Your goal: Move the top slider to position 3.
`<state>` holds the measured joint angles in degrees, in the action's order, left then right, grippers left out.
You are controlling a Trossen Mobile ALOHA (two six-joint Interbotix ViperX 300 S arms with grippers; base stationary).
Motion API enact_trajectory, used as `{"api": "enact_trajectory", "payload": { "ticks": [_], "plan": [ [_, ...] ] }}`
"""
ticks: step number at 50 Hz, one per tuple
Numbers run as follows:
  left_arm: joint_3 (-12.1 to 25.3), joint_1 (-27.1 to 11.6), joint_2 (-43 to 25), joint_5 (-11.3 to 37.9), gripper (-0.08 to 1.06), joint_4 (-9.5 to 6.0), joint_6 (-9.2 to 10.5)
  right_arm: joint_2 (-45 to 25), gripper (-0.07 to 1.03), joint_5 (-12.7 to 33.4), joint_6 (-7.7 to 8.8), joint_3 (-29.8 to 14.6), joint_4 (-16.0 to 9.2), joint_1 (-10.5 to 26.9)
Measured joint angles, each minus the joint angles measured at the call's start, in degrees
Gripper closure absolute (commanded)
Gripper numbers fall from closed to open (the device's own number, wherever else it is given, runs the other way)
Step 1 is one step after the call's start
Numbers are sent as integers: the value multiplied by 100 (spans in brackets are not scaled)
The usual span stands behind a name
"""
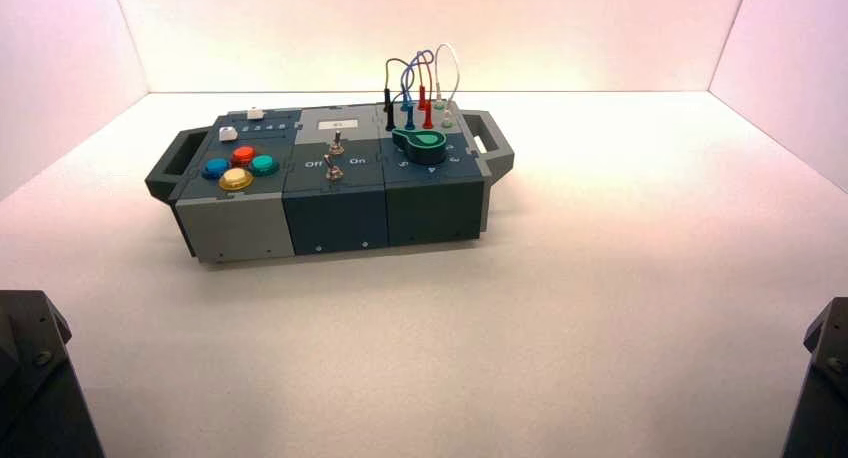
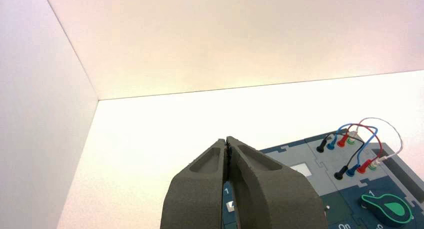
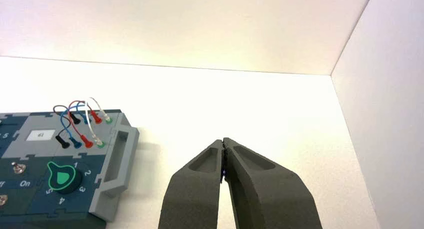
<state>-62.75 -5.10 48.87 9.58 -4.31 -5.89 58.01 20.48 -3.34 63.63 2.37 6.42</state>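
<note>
The box (image 1: 330,178) stands on the table, left of centre. The top slider (image 1: 255,112) is a tiny white boxy knob at the box's far left edge, on a dark blue track. A rounder white knob (image 1: 227,133) sits just nearer and to its left. My left gripper (image 2: 227,139) is shut and empty, held back from the box. A white slider knob (image 2: 230,205) under a "1" shows through the slit between its fingers; I cannot tell which slider it is. My right gripper (image 3: 222,140) is shut and empty, off to the right of the box.
Blue, red, green and yellow round buttons (image 1: 238,165) sit on the box's left part. Two toggle switches (image 1: 336,158) stand in the middle. A green knob (image 1: 422,144) and looped wires (image 1: 420,83) are at the right. The arm bases (image 1: 30,378) sit at the near corners.
</note>
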Motion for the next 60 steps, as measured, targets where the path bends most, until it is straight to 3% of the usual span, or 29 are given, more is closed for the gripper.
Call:
{"api": "enact_trajectory", "payload": {
  "ticks": [17,26,37,51,60],
  "plan": [
    [0,0,-9,18,101,9,0,0,98,44,-9,0,-35,9],
    [18,0,-404,18,101,0,0,9,98,88,-9,0,-97,9],
    [457,0,-1758,141,101,0,-35,18,98,105,-9,18,-123,44],
    [1521,0,-3788,598,101,9,-44,-18,98,105,-9,18,-123,44],
    [1934,0,-4693,817,101,0,-44,-44,98,105,0,18,-141,44]
  ]
}}
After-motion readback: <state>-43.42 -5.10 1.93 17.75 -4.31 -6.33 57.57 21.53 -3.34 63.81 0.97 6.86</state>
